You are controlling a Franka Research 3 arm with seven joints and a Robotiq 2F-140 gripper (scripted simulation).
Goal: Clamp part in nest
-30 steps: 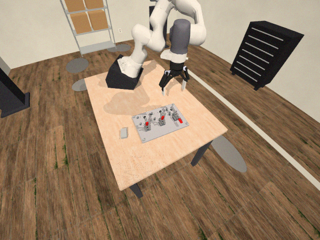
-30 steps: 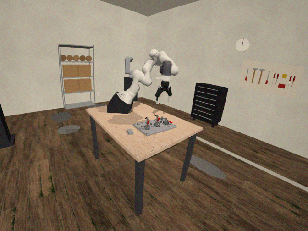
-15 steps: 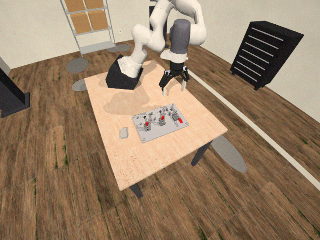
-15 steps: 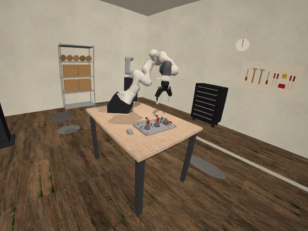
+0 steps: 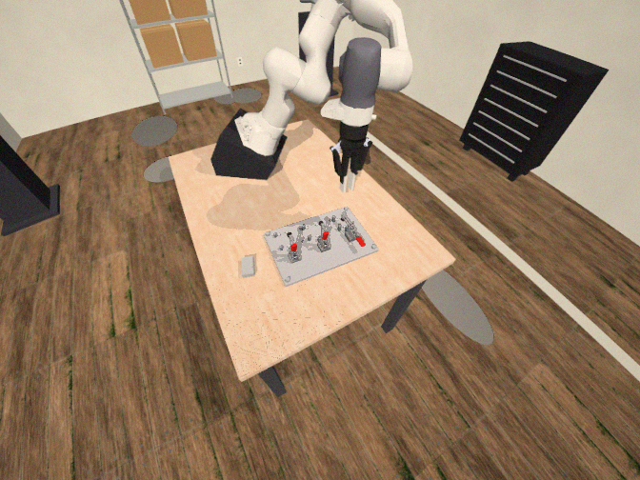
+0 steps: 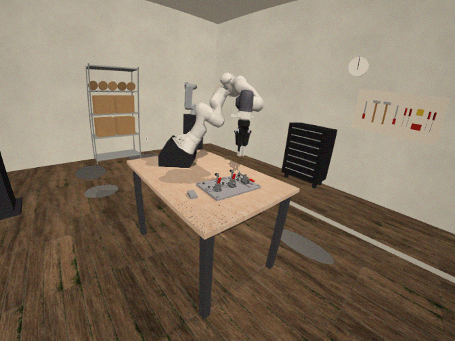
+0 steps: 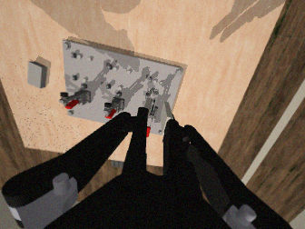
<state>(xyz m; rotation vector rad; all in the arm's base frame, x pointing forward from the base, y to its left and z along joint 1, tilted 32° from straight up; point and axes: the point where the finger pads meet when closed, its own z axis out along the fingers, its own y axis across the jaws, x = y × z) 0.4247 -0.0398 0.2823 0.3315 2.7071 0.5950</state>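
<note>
While the arm [image 5: 310,77] [image 6: 212,109] reaches out from its base, the claw [image 5: 347,189] [image 6: 240,153] [image 7: 156,106] hangs downward in the air, its fingers nearly together with nothing between them. Bare wood lies between the fixture plate [image 5: 330,262] [image 6: 235,193] [image 7: 124,56] and the edges of the desk [image 5: 289,320] [image 6: 227,220] [image 7: 195,32]. The grey part [image 5: 248,266] [image 6: 191,193] [image 7: 37,74] lies beside the plate, outside its nests.

gripper [image 5: 347,189] [image 6: 240,153] [image 7: 156,106] fingers drawn closer together, narrow gap remaining
</note>
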